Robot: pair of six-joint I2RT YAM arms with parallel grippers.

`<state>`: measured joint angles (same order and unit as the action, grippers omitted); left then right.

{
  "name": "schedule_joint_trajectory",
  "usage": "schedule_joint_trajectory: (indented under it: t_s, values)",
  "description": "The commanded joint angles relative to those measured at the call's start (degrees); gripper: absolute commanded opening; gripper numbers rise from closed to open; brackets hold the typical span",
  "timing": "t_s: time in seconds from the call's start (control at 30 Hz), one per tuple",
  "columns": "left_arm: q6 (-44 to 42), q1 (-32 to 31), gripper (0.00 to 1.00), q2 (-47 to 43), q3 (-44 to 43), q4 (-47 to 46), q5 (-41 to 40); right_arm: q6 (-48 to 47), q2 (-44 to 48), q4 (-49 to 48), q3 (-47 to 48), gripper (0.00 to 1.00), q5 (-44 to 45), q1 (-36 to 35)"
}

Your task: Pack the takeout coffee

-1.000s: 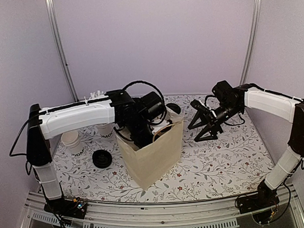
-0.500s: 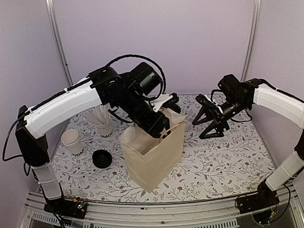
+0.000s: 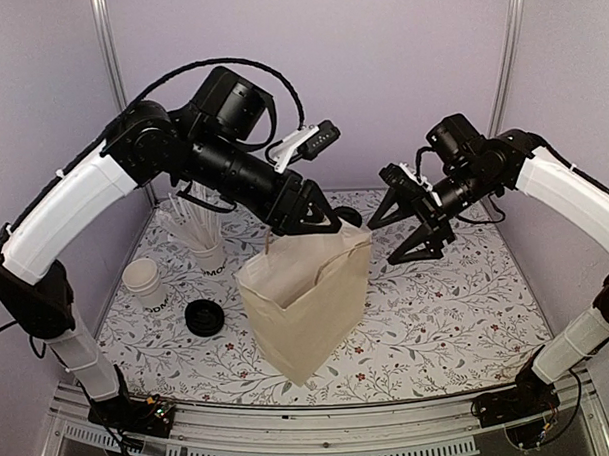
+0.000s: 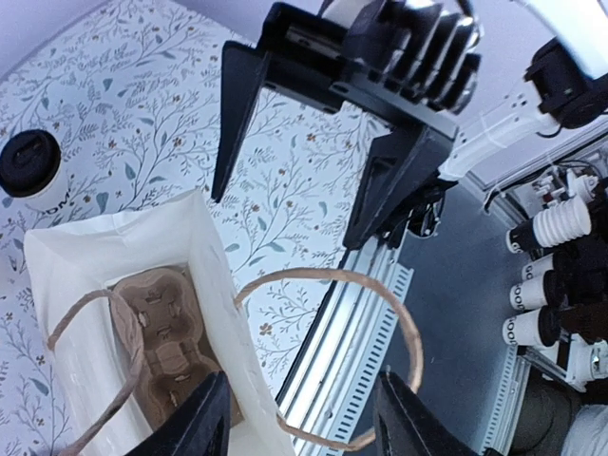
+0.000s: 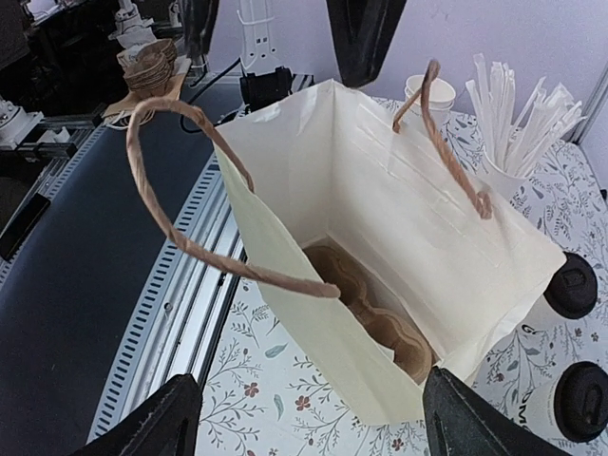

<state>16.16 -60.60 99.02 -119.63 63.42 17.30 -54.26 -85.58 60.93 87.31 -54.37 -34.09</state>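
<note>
The bag [image 3: 307, 298] stands upright mid-table with its mouth wide and both handles [image 5: 180, 190] flopped outward, so there is a clear drop to the carrier [image 5: 370, 304] lying in its bottom; that tray is presumably there to keep a cup from tipping. The coffee [image 4: 28, 163] is not packed yet: it stands lidded on the table [image 3: 458, 313] just beyond the bag's far side, apart from it.

The left gripper [image 3: 319, 219] hangs just above the bag's far rim, fingers spread and holding nothing; in its wrist view one handle loops up between the fingers without being pinched. The right gripper [image 3: 409, 222] hovers to the right of the bag at about rim height, jaws wide and empty, its camera aimed into the open mouth.

By my reading both arms are clear of the bag so one can reach the cup. The right looks better placed, since the cup lies on the bag's far right side. The grip should go on the paper wall below the lid, which might pop off if squeezed
</note>
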Motion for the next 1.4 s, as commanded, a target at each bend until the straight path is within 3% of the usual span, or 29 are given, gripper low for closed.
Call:
schedule_joint_trajectory:
  t_s: [0.0, 0.2, 0.3, 0.57, 0.7, 0.87, 0.93, 1.0, 1.37]
  values:
    - [2.02, -0.4, 0.53, -5.56, -0.42, -4.77, 3.28, 0.07, 1.51, 2.79, 4.74, 0.83, 0.73, -2.36]
    - [1.1, -0.41, 0.6, -15.8, 8.61, -4.92, -15.37, 0.97, 0.62, 3.04, 7.45, 0.76, 4.5, -8.05]
    - [-1.49, -0.4, 0.63, -17.57, 14.58, -5.3, -19.91, 1.29, -0.53, 3.27, 9.06, 0.72, 6.94, -10.57]
    - [-7.15, -0.5, 0.59, -13.56, 18.45, -4.9, -24.16, 1.35, -3.49, 4.51, 13.94, 0.43, 8.56, -12.93]
    - [-9.73, -0.12, 0.57, -11.07, 17.92, -7.49, -26.23, 1.58, -3.71, 3.76, 14.16, 0.34, 8.84, -13.1]
    - [-11.99, 0.52, 0.34, -8.16, 15.53, -10.24, -28.24, 2.13, -4.71, 4.05, 15.61, 0.05, 8.25, -13.28]
    - [-12.73, 0.78, 0.12, -7.19, 14.33, -11.49, -28.38, 2.22, -5.11, 4.49, 16.9, 0.01, 8.22, -13.36]
    - [-13.47, 0.89, 0.0, -6.05, 11.64, -12.26, -28.11, 2.43, -5.09, 4.55, 18.43, 0.0, 8.51, -13.37]
    - [-16.06, 0.91, 0.0, -1.6, -1.63, -14.56, -25.14, 7.99, -4.34, -0.62, 33.27, 0.0, 8.2, -13.38]
